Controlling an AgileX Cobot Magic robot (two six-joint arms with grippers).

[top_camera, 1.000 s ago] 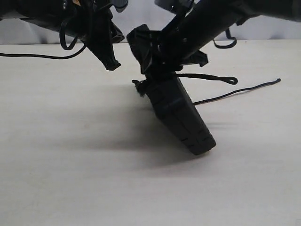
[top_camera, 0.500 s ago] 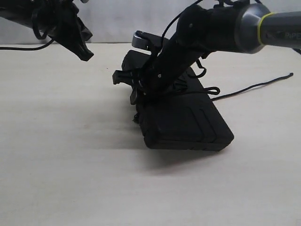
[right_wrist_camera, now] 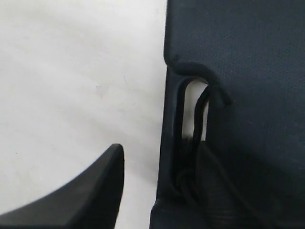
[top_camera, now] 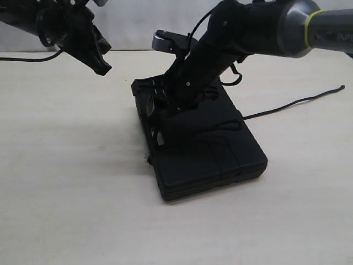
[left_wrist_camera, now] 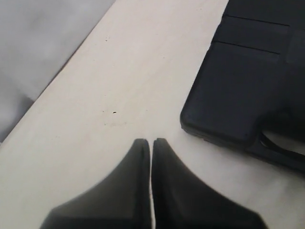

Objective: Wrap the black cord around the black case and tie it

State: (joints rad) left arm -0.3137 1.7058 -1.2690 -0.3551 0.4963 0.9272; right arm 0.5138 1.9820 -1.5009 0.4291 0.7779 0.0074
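Pale table (top_camera: 66, 187) fills the scene, with the black case (top_camera: 215, 154) lying flat at its middle. The black cord (right_wrist_camera: 199, 112) runs through the handle slot (right_wrist_camera: 193, 93), and a strand crosses the lid. A thin black line (top_camera: 292, 102) trails right over the table, probably the cord's free end. The right gripper (right_wrist_camera: 159, 162) sits at the case's far-left edge, its fingers (right_wrist_camera: 95, 191) apart, one outside that edge. The left gripper (left_wrist_camera: 151, 141) hangs far left, pinched together on nothing. Threading looks begun, but no finished wrap or knot shows, so the tying remains.
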